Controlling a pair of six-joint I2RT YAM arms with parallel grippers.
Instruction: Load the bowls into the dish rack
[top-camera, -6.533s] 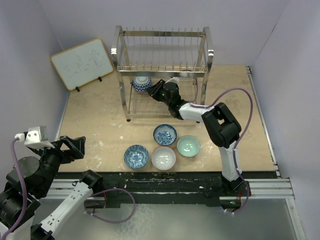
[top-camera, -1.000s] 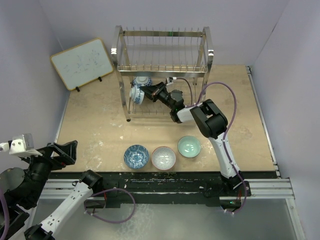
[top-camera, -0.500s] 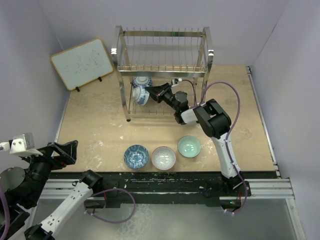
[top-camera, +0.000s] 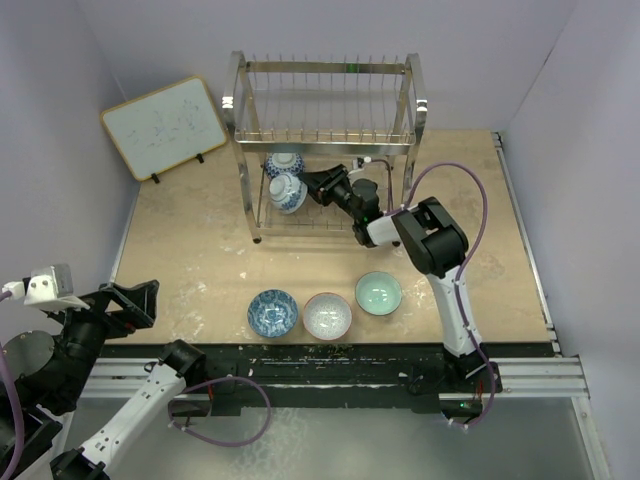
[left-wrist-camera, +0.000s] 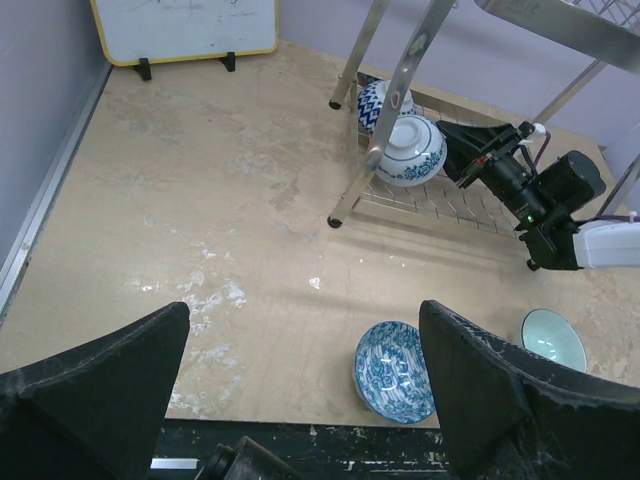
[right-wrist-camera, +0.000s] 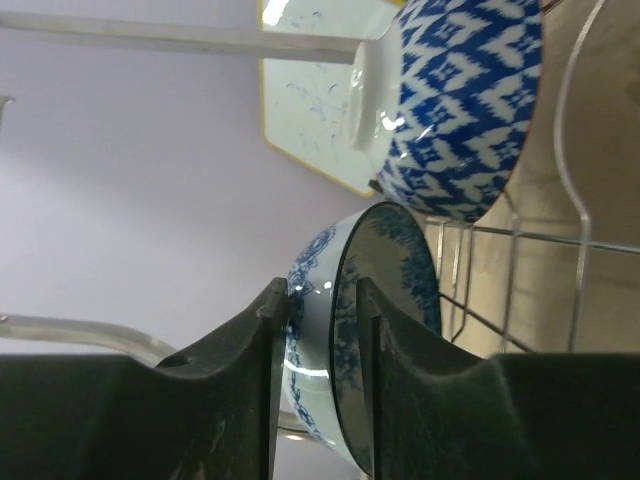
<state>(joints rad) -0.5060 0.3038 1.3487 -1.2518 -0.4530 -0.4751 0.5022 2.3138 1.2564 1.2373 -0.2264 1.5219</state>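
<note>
The silver wire dish rack (top-camera: 240, 110) stands at the back of the table. On its lower tier sits a blue diamond-patterned bowl (top-camera: 285, 161). In front of it, a second blue-patterned bowl (top-camera: 288, 193) is tilted on its side. My right gripper (top-camera: 318, 183) reaches into the rack. In the right wrist view it (right-wrist-camera: 318, 325) is opening around this bowl's (right-wrist-camera: 312, 268) rim, one finger outside, one inside. A blue bowl (top-camera: 272, 312), a pale reddish-rimmed bowl (top-camera: 327, 315) and a mint green bowl (top-camera: 378, 293) sit in a row on the table. My left gripper (left-wrist-camera: 300, 400) is open and empty, high above the near left corner.
A wood-framed whiteboard (top-camera: 165, 125) leans at the back left. The rack's upright posts (left-wrist-camera: 400, 90) and upper tier of wires (top-camera: 325, 100) surround the right gripper. The right arm's cable (top-camera: 455, 175) loops beside the rack. Walls close in the table on both sides.
The right gripper lifted a blue bowl off the table into the rack's lower tier. In the last second it has shifted it slightly right. The left arm has barely moved.
</note>
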